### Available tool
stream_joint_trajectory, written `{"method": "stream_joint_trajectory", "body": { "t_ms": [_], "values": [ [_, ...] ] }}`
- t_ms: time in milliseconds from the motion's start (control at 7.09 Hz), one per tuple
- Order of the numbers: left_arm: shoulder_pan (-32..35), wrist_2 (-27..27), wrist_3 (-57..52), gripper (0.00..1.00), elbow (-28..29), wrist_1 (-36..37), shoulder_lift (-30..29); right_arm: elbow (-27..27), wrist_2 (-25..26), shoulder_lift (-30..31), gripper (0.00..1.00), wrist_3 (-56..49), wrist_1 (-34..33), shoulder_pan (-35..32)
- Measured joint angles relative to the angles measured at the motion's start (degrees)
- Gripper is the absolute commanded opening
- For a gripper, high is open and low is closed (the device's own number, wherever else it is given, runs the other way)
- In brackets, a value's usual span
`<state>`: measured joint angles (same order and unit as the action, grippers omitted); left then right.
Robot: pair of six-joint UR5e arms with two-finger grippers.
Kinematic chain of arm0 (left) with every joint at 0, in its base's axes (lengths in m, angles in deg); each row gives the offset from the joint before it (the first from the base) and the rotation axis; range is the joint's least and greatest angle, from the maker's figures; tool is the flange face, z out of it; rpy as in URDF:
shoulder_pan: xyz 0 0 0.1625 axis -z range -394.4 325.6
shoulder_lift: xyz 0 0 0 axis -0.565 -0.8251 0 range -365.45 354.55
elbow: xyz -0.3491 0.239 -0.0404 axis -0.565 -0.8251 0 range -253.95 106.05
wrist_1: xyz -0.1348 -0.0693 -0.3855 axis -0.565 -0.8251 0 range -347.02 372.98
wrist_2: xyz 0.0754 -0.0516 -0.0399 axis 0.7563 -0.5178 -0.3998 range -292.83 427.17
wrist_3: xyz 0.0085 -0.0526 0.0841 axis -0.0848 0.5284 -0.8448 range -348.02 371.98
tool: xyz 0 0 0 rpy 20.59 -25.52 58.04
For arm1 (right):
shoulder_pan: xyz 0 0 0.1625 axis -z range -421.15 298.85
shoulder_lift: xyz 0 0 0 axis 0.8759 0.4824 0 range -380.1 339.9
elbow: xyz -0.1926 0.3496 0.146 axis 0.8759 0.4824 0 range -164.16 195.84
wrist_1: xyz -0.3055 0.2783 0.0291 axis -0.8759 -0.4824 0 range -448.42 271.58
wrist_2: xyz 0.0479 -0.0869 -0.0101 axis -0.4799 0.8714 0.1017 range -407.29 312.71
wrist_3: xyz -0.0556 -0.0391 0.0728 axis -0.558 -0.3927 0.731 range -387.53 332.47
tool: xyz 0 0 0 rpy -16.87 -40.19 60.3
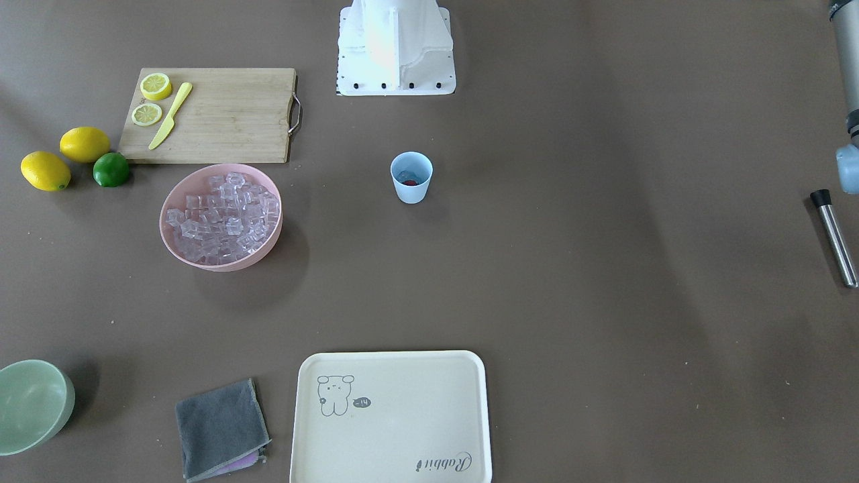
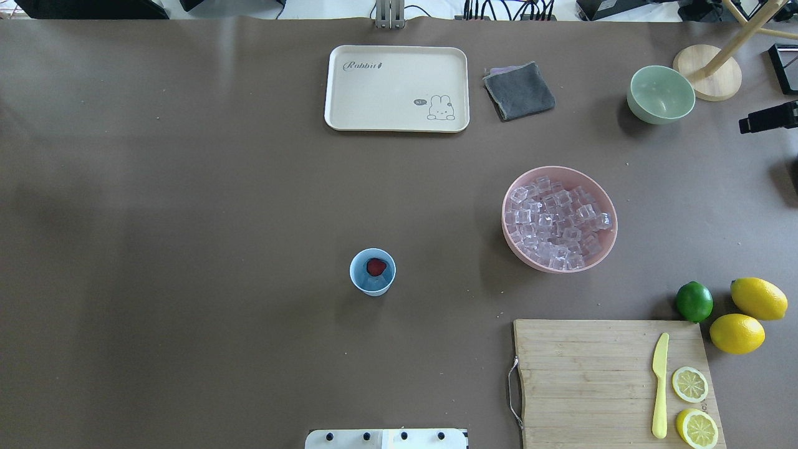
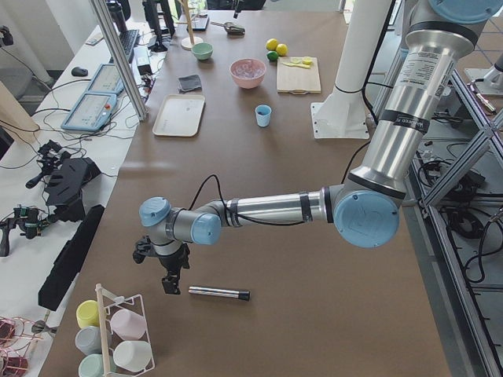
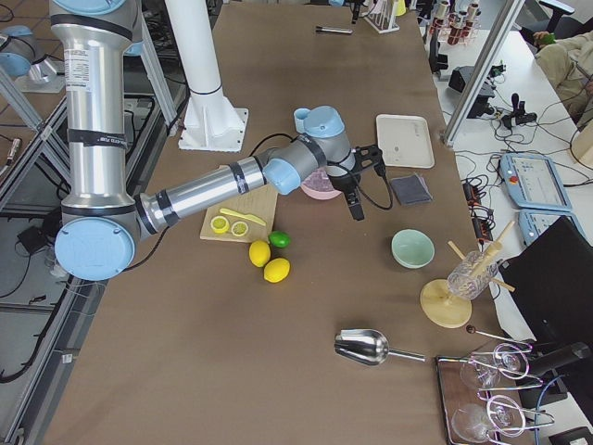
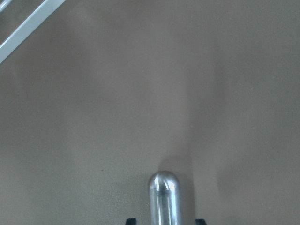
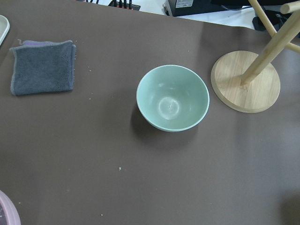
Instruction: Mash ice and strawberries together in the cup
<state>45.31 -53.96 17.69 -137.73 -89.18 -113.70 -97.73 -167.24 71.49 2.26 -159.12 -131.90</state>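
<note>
The light blue cup (image 2: 373, 272) stands upright mid-table with one red strawberry (image 2: 375, 267) inside; it also shows in the front view (image 1: 411, 178). The ice (image 2: 555, 224) fills the pink bowl (image 2: 608, 206) to the cup's right. My left gripper (image 5: 164, 221) hangs low over the table's far left end, open, near one end of a steel muddler (image 5: 165, 199) that lies flat (image 3: 219, 293). My right gripper (image 4: 355, 199) hovers between the pink bowl and the green bowl (image 6: 172, 97); it is open.
A cream tray (image 2: 396, 88) and a grey cloth (image 2: 519, 91) lie at the far edge. A cutting board (image 2: 586, 380) carries a yellow knife and two lemon halves; two lemons and a lime (image 2: 694, 301) sit beside it. A cup rack (image 3: 118, 338) stands near the muddler.
</note>
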Motion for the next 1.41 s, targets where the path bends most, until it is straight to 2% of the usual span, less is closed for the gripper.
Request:
{"method": "stream_joint_trajectory", "body": {
  "t_ms": [564,846,1128,1410],
  "values": [
    [5.75,-6.71,1.32,0.98,-4.36,1.14,-4.22,2.93,-1.11,-0.35,1.00,-0.89,-0.58,0.22],
    [6.58,-10.06,6.01,0.98,-8.24,1.22,-5.85,4.38,-4.96,-0.48,1.00,-1.65,-0.74,-1.06],
    [6.45,-11.55,7.39,0.99,-9.77,1.99,-8.04,5.06,-6.50,-1.52,1.00,-1.82,-3.10,-3.20],
    [6.92,-11.86,7.45,0.98,-10.69,6.24,-10.98,5.21,-6.73,-2.51,1.00,-1.84,-6.11,-3.87]
  ]
}}
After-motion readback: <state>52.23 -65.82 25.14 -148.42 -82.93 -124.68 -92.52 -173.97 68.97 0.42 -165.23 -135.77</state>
